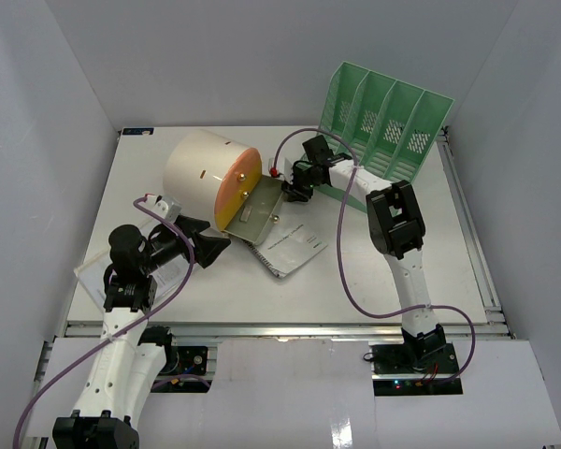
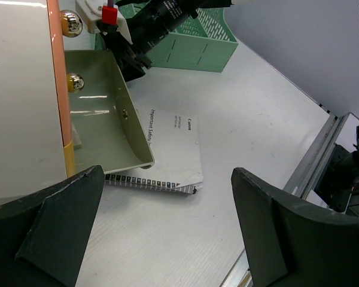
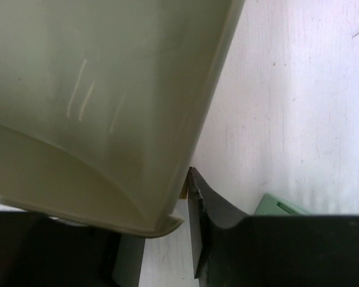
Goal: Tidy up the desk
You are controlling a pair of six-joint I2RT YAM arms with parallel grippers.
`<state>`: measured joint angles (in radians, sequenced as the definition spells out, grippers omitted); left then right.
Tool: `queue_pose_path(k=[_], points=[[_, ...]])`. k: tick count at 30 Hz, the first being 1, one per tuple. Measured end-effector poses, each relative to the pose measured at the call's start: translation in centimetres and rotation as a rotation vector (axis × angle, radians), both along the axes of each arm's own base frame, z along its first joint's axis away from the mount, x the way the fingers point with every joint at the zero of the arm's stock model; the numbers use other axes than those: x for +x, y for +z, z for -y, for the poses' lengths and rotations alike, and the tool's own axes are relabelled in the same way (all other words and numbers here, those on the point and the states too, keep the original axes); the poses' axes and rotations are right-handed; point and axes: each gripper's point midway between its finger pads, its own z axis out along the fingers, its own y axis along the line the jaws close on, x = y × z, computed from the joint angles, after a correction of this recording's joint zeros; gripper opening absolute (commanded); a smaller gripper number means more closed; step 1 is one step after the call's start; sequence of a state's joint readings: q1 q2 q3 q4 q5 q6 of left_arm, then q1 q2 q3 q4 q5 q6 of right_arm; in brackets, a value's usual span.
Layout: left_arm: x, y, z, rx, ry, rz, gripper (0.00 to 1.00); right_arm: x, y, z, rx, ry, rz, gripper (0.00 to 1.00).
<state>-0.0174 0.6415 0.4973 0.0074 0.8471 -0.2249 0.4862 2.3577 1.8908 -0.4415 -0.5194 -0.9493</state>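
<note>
- Desk (image 1: 402,281): white top spanning the space betw. the white walls, metal rail along near edge by the arm bases.
- Cream drawer box (image 1: 201,168) stands upright, centre-left, orange face twd the R arm.
- Olive drawer (image 1: 257,213) pulled out, its end over a Canon booklet (image 1: 294,248).
- R gripper (image 1: 294,185): jaws partly closed, straddling the drawer's wall; can't tell if actually clamped.
- L gripper (image 1: 215,245): jaws wide apart, holding nothing, near box front.
- Mint file rack (image 1: 388,117) at back R.
</note>
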Motion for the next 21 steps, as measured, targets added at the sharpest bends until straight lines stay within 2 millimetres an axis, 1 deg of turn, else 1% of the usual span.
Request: queue_pose_path(k=[2,5,11,15,17,21], points=[[0.0,0.0,0.0,0.0,0.001,0.0,0.98,0.0,0.0,0.0,0.001,0.003,0.003,0.15],[0.0,0.0,0.0,0.0,0.001,-0.001,0.98,0.0,-0.1,0.0,0.002,0.009,0.012,0.1],[0.1,-0.1,0.0,0.0,0.001,-0.003,0.98,-0.4,0.0,0.5,-0.004,0.035,0.066,0.08],[0.1,-0.1,0.0,0.0,0.001,-0.003,0.98,-2.0,0.1,2.0,-0.043,0.037,0.065,0.08],[0.0,0.0,0.0,0.0,0.001,-0.002,0.98,-3.1,0.3,3.2,-0.069,0.03,0.053,0.08],[0.0,0.1,0.0,0.0,0.002,0.004,0.98,-5.1,1.7,5.5,-0.093,0.013,0.049,0.08]])
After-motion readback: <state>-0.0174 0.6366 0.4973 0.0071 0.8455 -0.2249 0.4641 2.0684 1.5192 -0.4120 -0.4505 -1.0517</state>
